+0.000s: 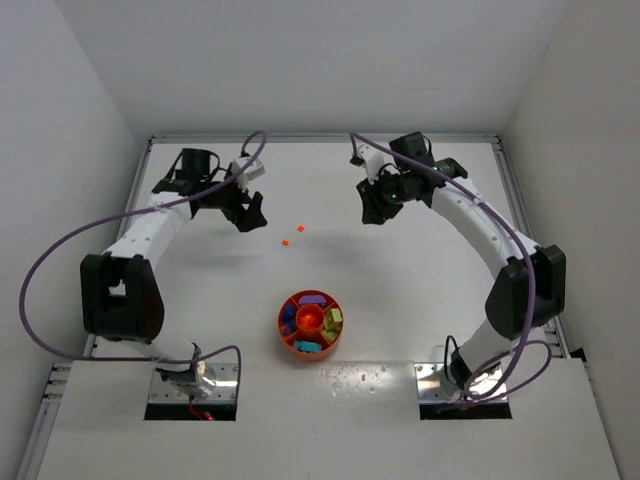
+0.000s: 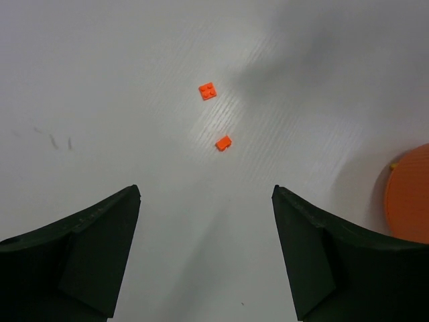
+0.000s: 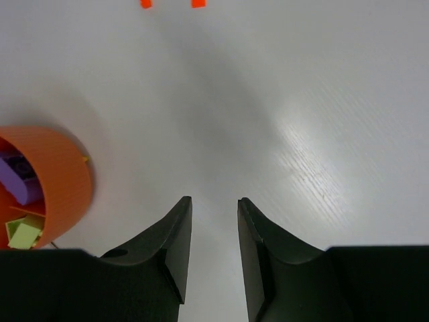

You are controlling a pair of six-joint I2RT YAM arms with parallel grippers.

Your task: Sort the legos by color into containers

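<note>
Two small orange-red legos (image 1: 301, 228) (image 1: 285, 243) lie loose on the white table between the arms. In the left wrist view they are a studded brick (image 2: 208, 90) and a smaller one (image 2: 223, 142), both ahead of my left gripper (image 2: 206, 190), which is wide open and empty. My left gripper (image 1: 250, 215) hovers just left of them. My right gripper (image 1: 372, 210) is to their right, jaws a little apart and empty (image 3: 214, 200). The round orange-red tray (image 1: 284, 335) holds the containers, with purple (image 1: 312, 298), blue (image 1: 287, 318), yellow-green (image 1: 335, 318) and teal (image 1: 307, 346) bricks in them.
The tray's rim shows at the right edge of the left wrist view (image 2: 410, 201) and at the left of the right wrist view (image 3: 60, 181). White walls close in the table at the back and sides. The arm bases stand at the near edge.
</note>
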